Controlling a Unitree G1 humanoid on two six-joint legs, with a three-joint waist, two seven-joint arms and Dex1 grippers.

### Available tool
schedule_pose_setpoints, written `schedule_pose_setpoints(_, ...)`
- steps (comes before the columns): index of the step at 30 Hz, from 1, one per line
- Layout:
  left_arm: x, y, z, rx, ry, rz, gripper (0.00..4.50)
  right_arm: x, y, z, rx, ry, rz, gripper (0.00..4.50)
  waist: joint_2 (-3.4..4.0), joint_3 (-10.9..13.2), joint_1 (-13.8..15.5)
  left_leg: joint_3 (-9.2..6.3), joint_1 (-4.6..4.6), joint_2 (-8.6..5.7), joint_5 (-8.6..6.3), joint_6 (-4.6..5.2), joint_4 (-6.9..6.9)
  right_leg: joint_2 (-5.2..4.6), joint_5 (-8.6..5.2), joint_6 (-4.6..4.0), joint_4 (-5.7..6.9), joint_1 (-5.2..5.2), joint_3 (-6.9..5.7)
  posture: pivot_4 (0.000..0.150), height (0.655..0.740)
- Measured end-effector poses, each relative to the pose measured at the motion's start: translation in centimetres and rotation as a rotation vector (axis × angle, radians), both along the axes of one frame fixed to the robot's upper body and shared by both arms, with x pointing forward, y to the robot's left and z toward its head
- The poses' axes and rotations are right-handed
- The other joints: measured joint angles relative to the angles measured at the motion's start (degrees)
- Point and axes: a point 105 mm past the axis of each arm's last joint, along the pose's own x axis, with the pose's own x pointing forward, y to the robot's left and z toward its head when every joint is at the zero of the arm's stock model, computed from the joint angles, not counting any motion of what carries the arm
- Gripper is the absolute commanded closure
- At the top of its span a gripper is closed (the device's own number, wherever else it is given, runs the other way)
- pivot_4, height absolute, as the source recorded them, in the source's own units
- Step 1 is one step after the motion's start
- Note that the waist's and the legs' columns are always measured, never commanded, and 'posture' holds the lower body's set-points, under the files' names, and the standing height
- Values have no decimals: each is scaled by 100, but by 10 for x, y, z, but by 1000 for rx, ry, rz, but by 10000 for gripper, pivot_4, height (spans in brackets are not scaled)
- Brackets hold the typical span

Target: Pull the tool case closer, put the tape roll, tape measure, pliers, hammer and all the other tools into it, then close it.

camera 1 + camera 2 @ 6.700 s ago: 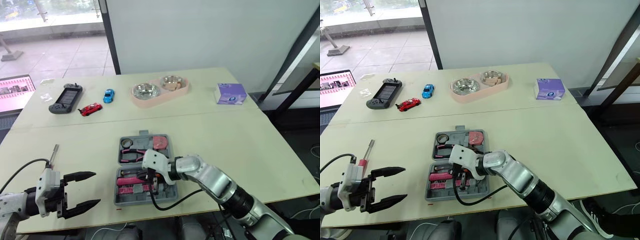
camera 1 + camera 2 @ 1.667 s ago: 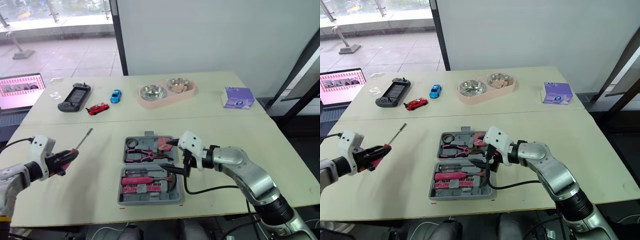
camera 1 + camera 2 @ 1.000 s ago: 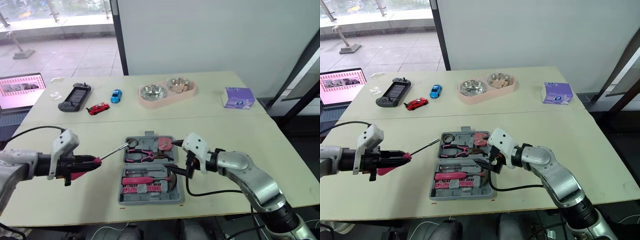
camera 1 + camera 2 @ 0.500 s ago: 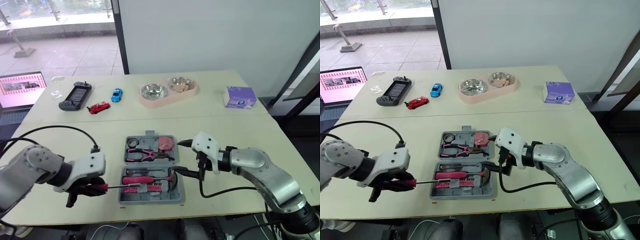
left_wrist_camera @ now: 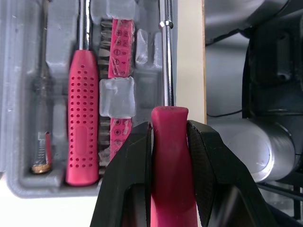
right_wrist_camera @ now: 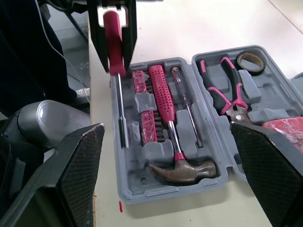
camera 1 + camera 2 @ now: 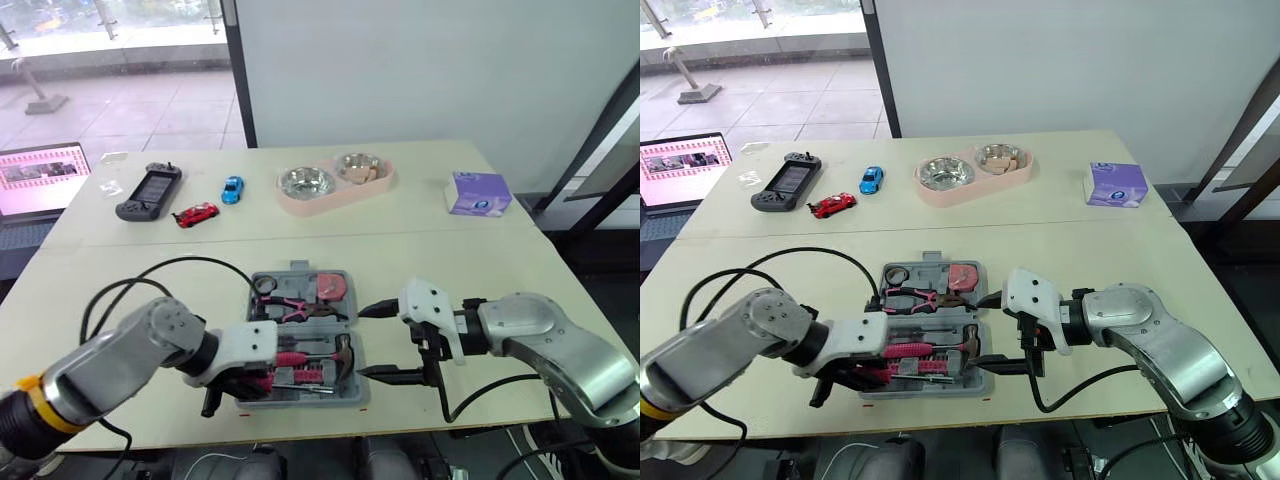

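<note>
The tool case point(image 6: 142, 198) is moulded grey plastic with a matt finish. Inside it the hammer point(image 6: 170, 127) has a dimpled pink grip and a dull, brownish metal head. At its edge the screwdriver point(image 5: 166, 61) shows a polished metal shaft and a smooth, slightly glossy pink handle, between the left gripper's point(image 5: 169, 130) smooth black plastic fingers point(image 5: 128, 165). Beyond the case, two mirror-bright metal bowls point(image 7: 300, 183) sit in a matt pink plastic holder point(image 7: 322, 203).

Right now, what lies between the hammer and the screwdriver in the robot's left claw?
A row of red bits in the tool case, shown in the right wrist view.
</note>
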Motion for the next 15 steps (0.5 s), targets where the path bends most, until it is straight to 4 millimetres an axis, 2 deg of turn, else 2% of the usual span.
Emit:
schedule_pose_setpoints(5, 0, -11, -12, 0, -2, 26, 39071, -1, 0, -2, 2, 17, -2, 0, -1, 0, 2, 0, 0, 0, 0, 0, 1, 0, 0, 1, 0, 1, 0, 1500, 7360)
schedule_pose_setpoints(15, 0, -24, -19, -31, -5, 33, 39071, -4, -2, -2, -12, 29, 13, 0, -1, 0, 12, 0, 0, 0, 0, 0, 4, -1, 0, 1, 0, 2, 1, 1500, 7360)
